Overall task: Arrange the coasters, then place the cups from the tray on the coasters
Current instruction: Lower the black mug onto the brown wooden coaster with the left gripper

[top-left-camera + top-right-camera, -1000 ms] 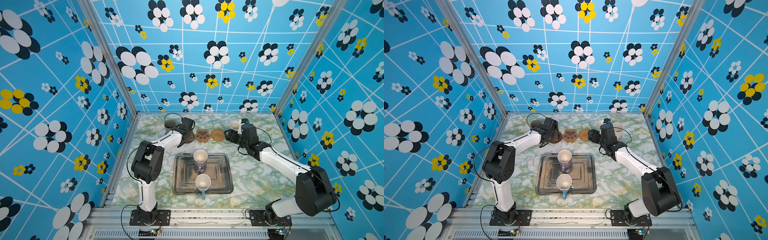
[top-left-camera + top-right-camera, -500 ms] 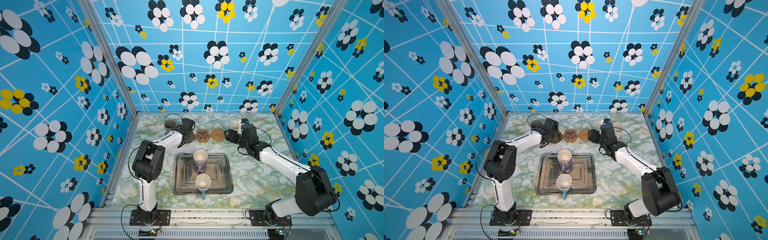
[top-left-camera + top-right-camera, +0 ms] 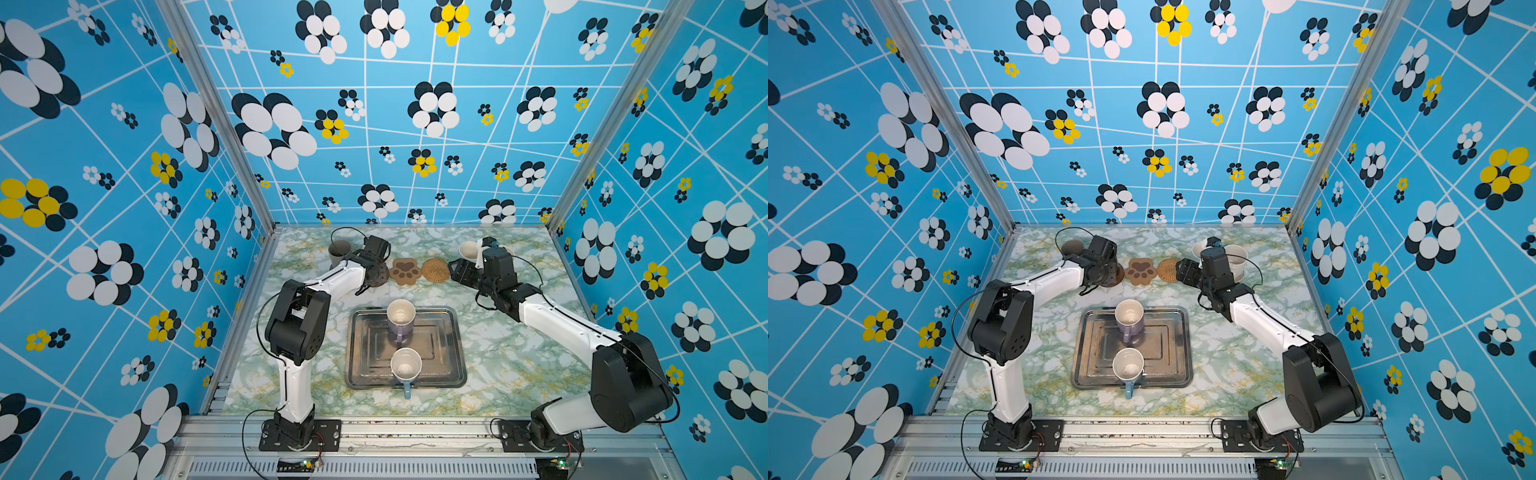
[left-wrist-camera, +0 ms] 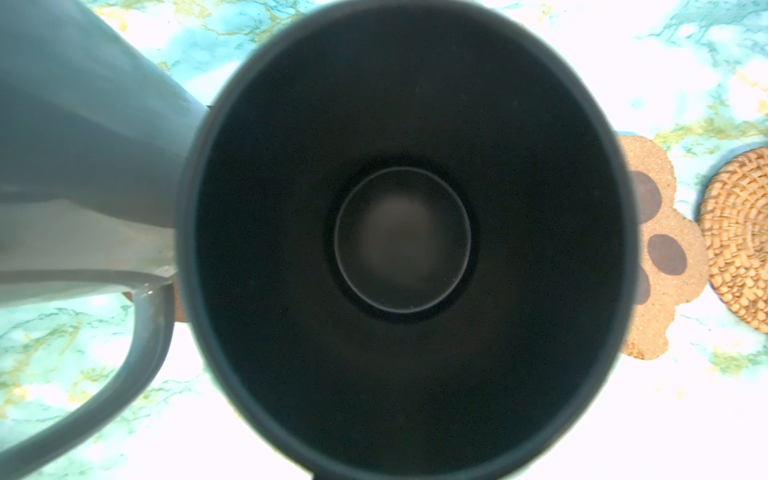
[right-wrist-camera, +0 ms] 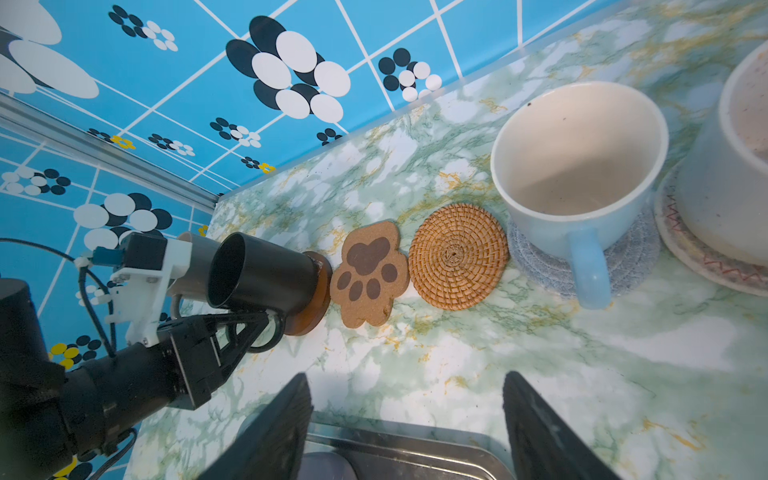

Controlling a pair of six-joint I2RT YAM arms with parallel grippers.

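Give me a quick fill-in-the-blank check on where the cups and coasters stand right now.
1. The tray holds ___ cups: a lavender mug and a light blue mug.
2. The left hand grips the black mug by its ___, on the round brown coaster.
3. In view, ___ coasters are bare: the paw-print coaster and the rattan coaster.
4. The right hand is ___ and holds nothing.

Missing words: two; handle; two; open.

Top views high, downward — share table (image 3: 498, 365); left wrist close over black mug (image 4: 403, 241); right oblique.
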